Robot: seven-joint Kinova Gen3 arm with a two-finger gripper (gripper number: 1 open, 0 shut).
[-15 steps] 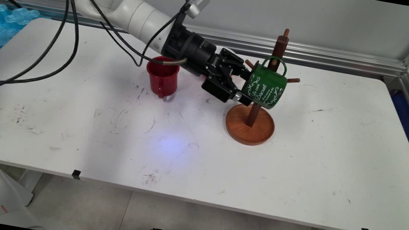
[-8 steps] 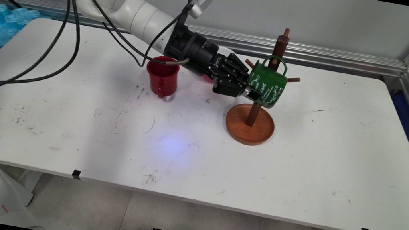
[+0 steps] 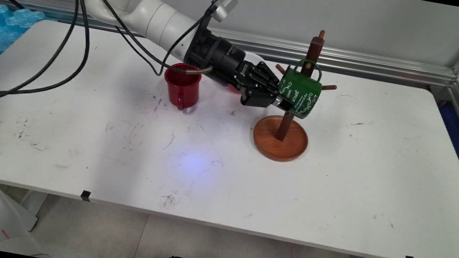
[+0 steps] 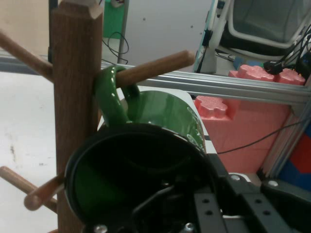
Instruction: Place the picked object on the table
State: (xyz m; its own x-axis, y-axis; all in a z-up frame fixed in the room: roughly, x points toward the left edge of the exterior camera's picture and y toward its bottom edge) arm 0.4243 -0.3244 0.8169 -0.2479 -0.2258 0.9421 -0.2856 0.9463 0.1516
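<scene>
the gripper (image 3: pixel 281 102) is clamped on the rim of the green mug (image 3: pixel 300 96), one finger going inside the mouth and the other on the outer wall, as the hand view shows with the mug's dark opening (image 4: pixel 131 179) filling the space just ahead of the linkage. taking the wooden mug tree (image 3: pixel 292 106) as the landmark: the mug sits against the tree's post, on its front side, covering part of it, well above the round base (image 3: pixel 279 148) and clear of the table (image 3: pixel 223 169). its long axis lies tipped over, the mouth facing back along the gripper toward the left and the bottom pointing to the right past the post. the handle (image 4: pixel 112 99) is uppermost and is looped round a peg (image 4: pixel 155 65) that slants up out of the post, with the handle close in by the post itself. lower pegs stick out of the post below the mug. a red mug (image 3: pixel 182 86) stands upright on the table to the left of the tree, under the arm's wrist and well apart from the green one.
</scene>
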